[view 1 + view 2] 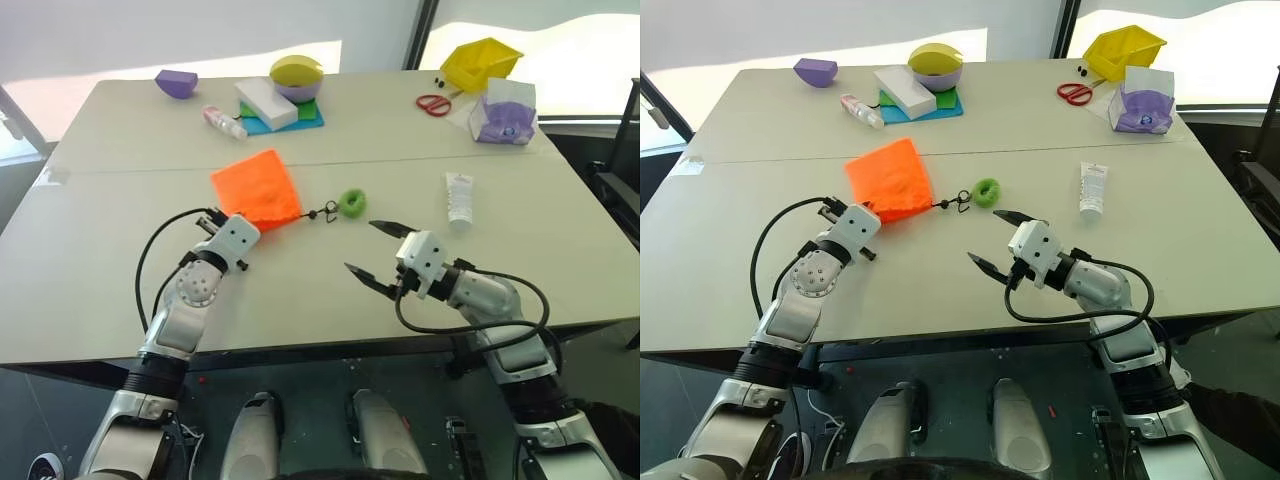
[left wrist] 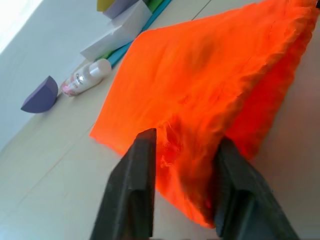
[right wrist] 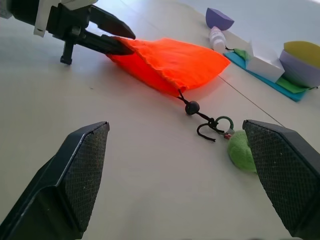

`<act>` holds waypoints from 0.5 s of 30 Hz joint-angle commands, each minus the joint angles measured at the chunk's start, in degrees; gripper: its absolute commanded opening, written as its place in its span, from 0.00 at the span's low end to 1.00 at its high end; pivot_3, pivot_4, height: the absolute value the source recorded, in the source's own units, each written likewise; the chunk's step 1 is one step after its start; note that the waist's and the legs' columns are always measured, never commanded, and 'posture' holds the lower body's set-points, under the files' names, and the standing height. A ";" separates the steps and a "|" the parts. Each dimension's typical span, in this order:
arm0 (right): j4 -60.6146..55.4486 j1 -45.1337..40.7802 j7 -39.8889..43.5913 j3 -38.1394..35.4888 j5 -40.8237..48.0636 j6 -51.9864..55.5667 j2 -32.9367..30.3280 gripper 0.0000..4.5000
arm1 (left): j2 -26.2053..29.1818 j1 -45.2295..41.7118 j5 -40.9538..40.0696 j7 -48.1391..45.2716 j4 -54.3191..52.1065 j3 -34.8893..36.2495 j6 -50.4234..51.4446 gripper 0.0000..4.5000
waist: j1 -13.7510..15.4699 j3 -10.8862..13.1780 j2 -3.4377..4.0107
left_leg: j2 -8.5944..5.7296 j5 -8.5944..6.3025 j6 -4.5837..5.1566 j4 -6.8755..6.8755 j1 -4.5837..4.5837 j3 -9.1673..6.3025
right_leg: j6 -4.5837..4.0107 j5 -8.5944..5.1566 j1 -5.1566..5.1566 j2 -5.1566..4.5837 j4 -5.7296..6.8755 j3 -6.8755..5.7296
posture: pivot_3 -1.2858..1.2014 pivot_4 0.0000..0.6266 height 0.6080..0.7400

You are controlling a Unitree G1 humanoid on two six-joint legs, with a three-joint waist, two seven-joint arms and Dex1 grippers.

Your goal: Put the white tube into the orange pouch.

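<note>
The orange pouch [image 1: 258, 187] lies flat at the middle of the table, and its dark cord runs right to a green ring [image 1: 351, 203]. My left gripper [image 1: 218, 215] is at the pouch's near left corner, closing on a bunch of its fabric [image 2: 190, 125]. In the right wrist view that gripper [image 3: 107, 37] is closing on the pouch's edge. The white tube [image 1: 459, 198] rests on the table to the right of the ring, apart from both grippers. My right gripper [image 1: 360, 246] hovers open and empty just in front of the ring, pointing left toward the pouch.
Along the far side stand a purple half-dome [image 1: 176, 82], a clear bottle with pink ends [image 1: 222, 121], a white block [image 1: 266, 103] on coloured mats, and a yellow-and-purple bowl [image 1: 297, 76]. Red scissors [image 1: 433, 103], a yellow bin [image 1: 482, 60] and a purple-and-white packet [image 1: 505, 113] sit far right.
</note>
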 commanded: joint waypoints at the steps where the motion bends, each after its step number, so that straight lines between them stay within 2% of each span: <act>1: -0.98 -0.20 -0.56 -0.33 -0.16 -1.14 0.47 1.00 | 0.02 0.40 -1.10 -1.14 -1.58 0.14 0.07 0.01 | 0.31 0.00 0.00 | 0.00 0.00 0.00 0.00 0.01 0.00 | 0.01 0.01 0.00 0.00 0.00 0.00 | 0.52 0.24 1.00; 5: -0.85 0.04 -0.37 -0.61 -0.36 -1.52 0.10 1.00 | 0.62 2.65 -3.99 -5.08 -5.55 0.59 1.38 0.01 | 0.43 0.00 -0.01 | 0.00 0.00 0.00 0.02 0.00 0.02 | 0.02 0.02 0.02 -0.02 -0.02 0.01 | 0.52 0.24 1.00; 9: 2.77 -0.79 -1.05 -4.34 -0.23 -2.54 -2.31 1.00 | 2.62 7.84 -5.61 -8.95 -15.33 1.29 4.41 0.01 | 0.37 0.00 0.00 | 0.00 -0.01 -0.01 0.00 -0.02 0.04 | 0.02 0.01 0.01 -0.04 -0.07 0.02 | 0.52 0.24 1.00; 12: 10.51 -4.90 -7.95 -7.20 -5.90 -2.56 -5.22 1.00 | 3.27 9.16 -4.97 -9.03 -17.28 1.17 5.18 0.01 | 0.42 0.00 0.00 | 0.00 -0.01 0.00 0.00 -0.01 0.06 | 0.00 0.01 0.01 -0.06 -0.08 0.02 | 0.52 0.24 1.00; 15: 16.37 -10.22 -15.09 -10.62 -7.45 3.30 -5.81 1.00 | 3.40 9.46 -4.19 -8.18 -16.62 1.03 5.42 0.01 | 0.43 0.00 -0.01 | -0.02 -0.01 -0.01 0.08 -0.01 0.06 | -0.10 0.08 0.00 -0.09 -0.10 0.02 | 0.52 0.24 1.00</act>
